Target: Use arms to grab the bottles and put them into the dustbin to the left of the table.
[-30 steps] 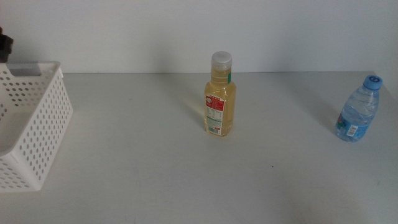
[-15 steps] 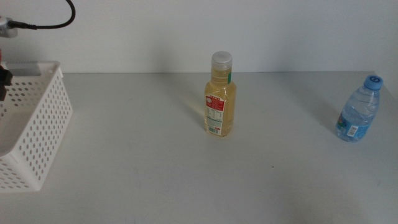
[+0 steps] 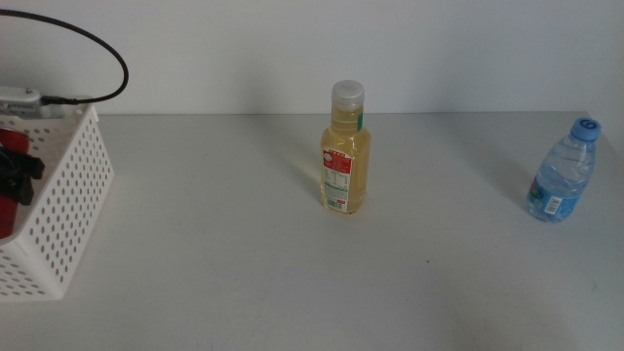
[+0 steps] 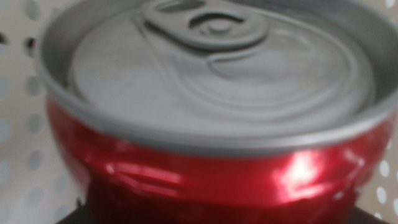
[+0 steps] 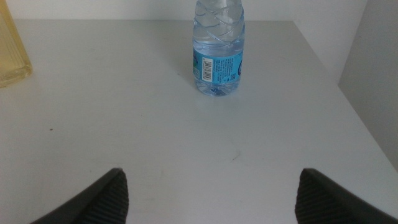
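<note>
Two containers stood upright on the pale grey-white tabletop (image 3: pixel 244 273) while I watched: the yellow juice bottle with its white cap (image 3: pixel 344 148) near the middle, and the clear bluish water bottle with a blue cap (image 3: pixel 562 172) far to the right, well apart from each other. My left gripper (image 3: pixel 15 180) was down inside the white perforated plastic basket (image 3: pixel 68 195) at the left edge, pinching the slim red soda can (image 4: pixel 211 118), whose grey lid and pull tab filled the left wrist view with the basket's holed wall behind it. Only a sliver of red showed beside the dark jaws in the middle view, so I could not tell whether the can touched the basket floor or hung above it.

My right gripper (image 5: pixel 211 193) waited low over the table with its jaws spread wide and nothing between them. The water bottle (image 5: pixel 217 53) stood straight ahead of it, long axis vertical, so I judged the right arm the nearer one for that bottle. Its cap was cut off in the right wrist view.
</note>
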`<state>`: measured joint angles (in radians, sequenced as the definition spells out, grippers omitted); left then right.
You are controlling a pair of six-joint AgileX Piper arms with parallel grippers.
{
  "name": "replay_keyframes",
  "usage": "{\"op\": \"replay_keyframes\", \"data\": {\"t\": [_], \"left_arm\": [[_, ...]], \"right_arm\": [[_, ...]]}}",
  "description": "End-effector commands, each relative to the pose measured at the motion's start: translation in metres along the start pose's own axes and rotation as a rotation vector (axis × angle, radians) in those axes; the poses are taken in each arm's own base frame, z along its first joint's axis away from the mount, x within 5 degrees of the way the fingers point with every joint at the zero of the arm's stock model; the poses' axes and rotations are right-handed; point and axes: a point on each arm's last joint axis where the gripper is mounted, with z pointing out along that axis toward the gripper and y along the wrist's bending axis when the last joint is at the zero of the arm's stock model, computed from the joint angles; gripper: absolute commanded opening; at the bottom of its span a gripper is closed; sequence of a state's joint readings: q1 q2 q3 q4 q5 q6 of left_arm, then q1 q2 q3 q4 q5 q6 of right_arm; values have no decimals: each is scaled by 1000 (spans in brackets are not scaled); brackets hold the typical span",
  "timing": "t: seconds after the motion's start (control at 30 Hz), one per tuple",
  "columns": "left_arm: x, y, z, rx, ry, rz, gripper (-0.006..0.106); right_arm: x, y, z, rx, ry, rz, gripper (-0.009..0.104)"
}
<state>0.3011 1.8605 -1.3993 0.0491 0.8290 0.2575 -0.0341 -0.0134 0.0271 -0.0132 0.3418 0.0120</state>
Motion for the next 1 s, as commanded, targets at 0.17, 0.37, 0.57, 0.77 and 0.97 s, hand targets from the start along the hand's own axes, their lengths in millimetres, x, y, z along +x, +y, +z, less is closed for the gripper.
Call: {"op": "replay_keyframes", "data": {"t": [0.17,0.37,0.57,0.77,0.97], "left_arm": [[-14,5,-15,-24,-111,-23,20],[-15,4,-15,-24,-117,-20,67],[-15,1,-20,-16,-116,-14,94],[-18,-8,-63,-30,-221,2,91],[-15,-46,-128,40,-393,96,87]], "right_arm": [[-10,0,-3,8,-102,-15,73],[-10,0,-3,8,-102,-15,73],[-10,0,-3,8,-102,-15,73],[-10,0,-3,8,-102,-14,73],[-10,0,-3,8,-102,-14,73]]}}
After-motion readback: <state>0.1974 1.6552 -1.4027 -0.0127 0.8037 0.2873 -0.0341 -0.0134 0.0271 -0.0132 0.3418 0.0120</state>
